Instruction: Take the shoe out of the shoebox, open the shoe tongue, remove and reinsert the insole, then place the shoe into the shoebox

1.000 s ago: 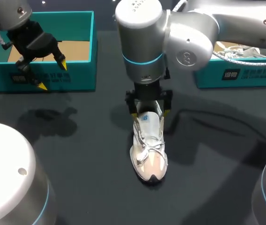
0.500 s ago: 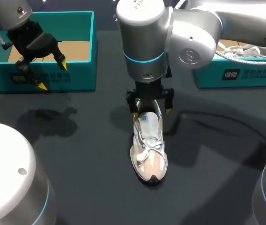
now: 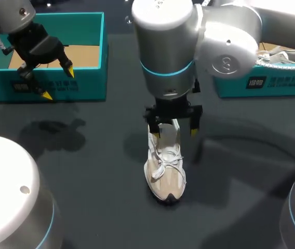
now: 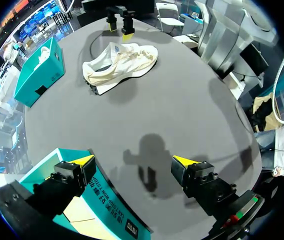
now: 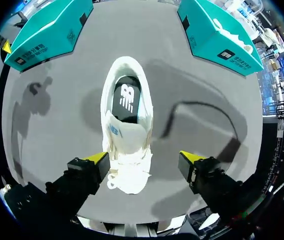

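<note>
Left gripper (image 3: 58, 83) and right gripper (image 3: 174, 131) each hover, 2 fingers spread apart.

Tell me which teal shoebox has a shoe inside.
The teal cardboard shoebox on the right; a white laced shoe lies in it. The left shoebox shows only brown floor.

Table (image 3: 90, 202): dark grey, matte, plain surface across the whole head view;
Light: seemingly from overhead, throwing soft-edged shadows (image 3: 54, 134) onto it
</note>
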`<state>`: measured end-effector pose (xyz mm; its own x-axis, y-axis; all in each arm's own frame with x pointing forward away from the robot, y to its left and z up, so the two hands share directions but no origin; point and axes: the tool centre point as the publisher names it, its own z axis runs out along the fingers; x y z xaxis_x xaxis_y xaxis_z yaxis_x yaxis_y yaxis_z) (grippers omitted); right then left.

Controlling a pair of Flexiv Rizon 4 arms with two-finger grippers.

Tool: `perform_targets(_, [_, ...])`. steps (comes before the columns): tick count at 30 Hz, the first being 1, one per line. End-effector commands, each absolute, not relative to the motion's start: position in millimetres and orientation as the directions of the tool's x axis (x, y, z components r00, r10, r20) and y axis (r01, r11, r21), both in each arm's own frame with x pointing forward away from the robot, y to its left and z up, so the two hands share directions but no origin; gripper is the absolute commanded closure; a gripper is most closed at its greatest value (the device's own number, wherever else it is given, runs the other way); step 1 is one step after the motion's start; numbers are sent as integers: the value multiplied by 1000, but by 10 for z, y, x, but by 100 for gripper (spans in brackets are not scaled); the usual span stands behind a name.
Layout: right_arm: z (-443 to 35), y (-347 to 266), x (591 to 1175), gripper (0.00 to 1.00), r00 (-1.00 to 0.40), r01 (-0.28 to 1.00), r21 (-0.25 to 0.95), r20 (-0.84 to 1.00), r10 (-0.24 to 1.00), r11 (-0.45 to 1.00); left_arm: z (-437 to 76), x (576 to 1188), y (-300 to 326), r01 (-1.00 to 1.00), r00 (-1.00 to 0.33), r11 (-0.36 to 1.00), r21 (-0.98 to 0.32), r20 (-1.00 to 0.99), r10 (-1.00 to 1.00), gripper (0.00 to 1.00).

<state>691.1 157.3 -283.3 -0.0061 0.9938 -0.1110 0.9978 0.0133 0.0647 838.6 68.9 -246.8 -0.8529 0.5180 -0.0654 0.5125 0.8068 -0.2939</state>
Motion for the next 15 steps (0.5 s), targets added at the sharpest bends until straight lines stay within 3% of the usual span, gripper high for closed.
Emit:
perform_targets(1, [-2875, 1455, 6770, 55, -2, 997, 74, -73, 997, 7, -2466, 8384, 690, 513, -853, 807, -292, -64, 518, 0])
perform_targets(4, [-2899, 1447, 6695, 67, 6, 998, 66, -62, 998, -2, -2466, 8384, 690, 513, -853, 807, -292, -64, 518, 0])
perform_targets(15, [-3097, 1590, 6947, 72, -73, 991, 110, -2, 997, 73, -2466, 8384, 690, 513, -853, 807, -292, -64, 518, 0])
